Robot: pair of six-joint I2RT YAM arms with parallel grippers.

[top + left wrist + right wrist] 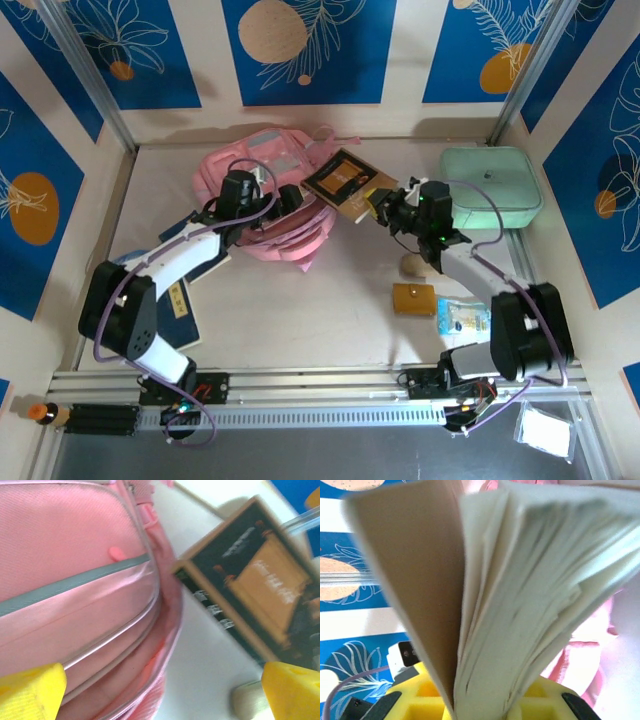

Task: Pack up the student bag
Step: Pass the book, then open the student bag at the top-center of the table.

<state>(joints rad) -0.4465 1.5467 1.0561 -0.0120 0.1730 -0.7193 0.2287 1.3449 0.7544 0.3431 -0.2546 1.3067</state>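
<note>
Just beneath left claw (160,695), student bag (75,580)

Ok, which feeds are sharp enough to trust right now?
Top external: sharp and evenly lit, with the book and backpack both clear. Left wrist: backpack crisp, book smeared by blur. Right wrist: the book's pages are too close and soft, and the backpack behind them is washed out.

In the top view the student bag (255,150) is partly hidden by the left tool (290,198). The print on the book (260,580) is blurred beyond reading in the left wrist view. Its pages are cropped by the right wrist view's top edge.
</note>
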